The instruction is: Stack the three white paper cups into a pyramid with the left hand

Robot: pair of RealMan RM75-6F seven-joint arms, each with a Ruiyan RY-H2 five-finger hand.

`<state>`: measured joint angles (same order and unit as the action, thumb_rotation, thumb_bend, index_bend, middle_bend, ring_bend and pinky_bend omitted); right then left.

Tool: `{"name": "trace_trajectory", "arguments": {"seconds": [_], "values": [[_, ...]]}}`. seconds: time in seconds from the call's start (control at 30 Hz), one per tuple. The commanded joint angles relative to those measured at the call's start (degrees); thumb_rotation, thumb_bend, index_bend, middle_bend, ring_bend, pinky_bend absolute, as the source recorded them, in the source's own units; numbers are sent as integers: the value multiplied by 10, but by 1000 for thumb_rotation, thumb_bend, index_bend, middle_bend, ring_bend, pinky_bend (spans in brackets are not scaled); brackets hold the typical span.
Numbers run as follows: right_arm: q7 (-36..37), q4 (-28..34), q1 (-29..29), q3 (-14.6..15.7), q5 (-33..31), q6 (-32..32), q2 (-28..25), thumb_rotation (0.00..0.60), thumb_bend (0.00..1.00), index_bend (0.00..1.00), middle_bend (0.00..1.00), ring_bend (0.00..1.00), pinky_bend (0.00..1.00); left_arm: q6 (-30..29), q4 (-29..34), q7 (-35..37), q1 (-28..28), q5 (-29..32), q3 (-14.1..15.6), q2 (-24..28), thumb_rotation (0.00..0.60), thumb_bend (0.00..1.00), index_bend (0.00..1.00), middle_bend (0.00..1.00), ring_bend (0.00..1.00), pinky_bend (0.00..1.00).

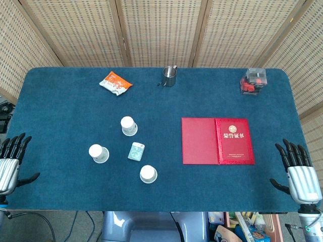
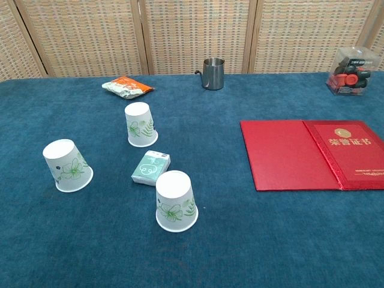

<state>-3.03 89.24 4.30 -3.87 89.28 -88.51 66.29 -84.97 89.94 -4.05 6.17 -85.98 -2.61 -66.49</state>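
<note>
Three white paper cups with green leaf prints stand upside down and apart on the blue table. One cup point(image 1: 128, 126) point(image 2: 140, 124) is furthest back, a second cup point(image 1: 98, 153) point(image 2: 66, 166) is to the left, a third cup point(image 1: 148, 174) point(image 2: 174, 201) is nearest the front edge. My left hand point(image 1: 11, 160) hovers at the table's left edge with fingers spread, holding nothing, well away from the cups. My right hand point(image 1: 298, 170) hovers at the right edge, fingers apart and empty. Neither hand shows in the chest view.
A small pale-green packet point(image 1: 136, 151) point(image 2: 150, 166) lies between the cups. An open red certificate folder point(image 1: 217, 140) point(image 2: 312, 153) lies right of centre. At the back are an orange snack bag point(image 1: 115, 83), a metal cup point(image 1: 169, 76) and a clear box of red and black items point(image 1: 253, 80).
</note>
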Motion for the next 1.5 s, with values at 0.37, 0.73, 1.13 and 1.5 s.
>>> {"name": "trace_trajectory", "arguments": {"seconds": [0.37, 0.73, 1.13, 1.5], "values": [[-6, 6, -4, 0, -2, -4, -2, 600, 0, 94, 0, 0, 0, 31, 46, 61, 41, -109, 34, 35, 600, 82, 0, 0, 0, 0], [3, 2, 2, -7, -17, 11, -6, 600, 0, 94, 0, 0, 0, 189, 95, -33, 208, -233, 5, 30, 600, 83, 0, 0, 0, 6], [11, -10, 7, -19, -53, 33, -6, 600, 0, 94, 0, 0, 0, 345, 42, -84, 332, -188, -26, -103, 600, 83, 123, 75, 163, 179], [26, -15, 7, -24, -66, 38, -10, 600, 0, 94, 0, 0, 0, 389, -5, -141, 371, -143, -34, -186, 600, 83, 287, 264, 295, 264]]}}
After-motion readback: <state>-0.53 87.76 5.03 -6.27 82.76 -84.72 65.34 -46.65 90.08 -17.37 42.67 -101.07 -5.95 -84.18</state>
